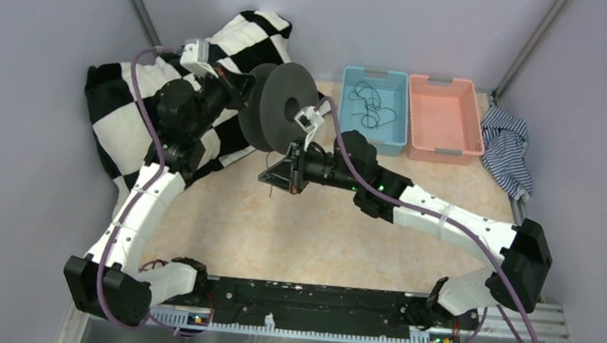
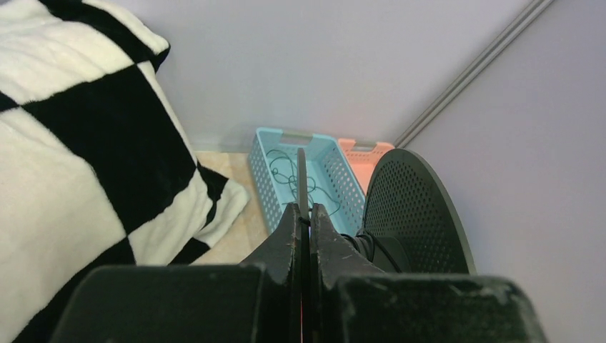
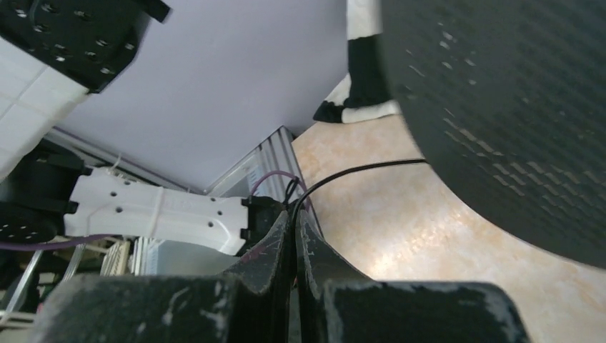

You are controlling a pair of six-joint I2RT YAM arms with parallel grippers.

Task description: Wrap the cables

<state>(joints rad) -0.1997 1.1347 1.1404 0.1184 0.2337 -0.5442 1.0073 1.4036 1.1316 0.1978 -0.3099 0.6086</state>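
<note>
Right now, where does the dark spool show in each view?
Top external: spool upper centre, between the arms.
Left wrist: spool lower right, perforated face.
Right wrist: spool fills the upper right.
Shared landmark: checkered blanket, seen in all three.

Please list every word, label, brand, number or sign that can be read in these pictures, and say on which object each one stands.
No text can be read in any view.
The dark round perforated spool, the light blue plastic basket, the salmon plastic basket, the black-and-white checked blanket and the black base rail carry no visible print.
</note>
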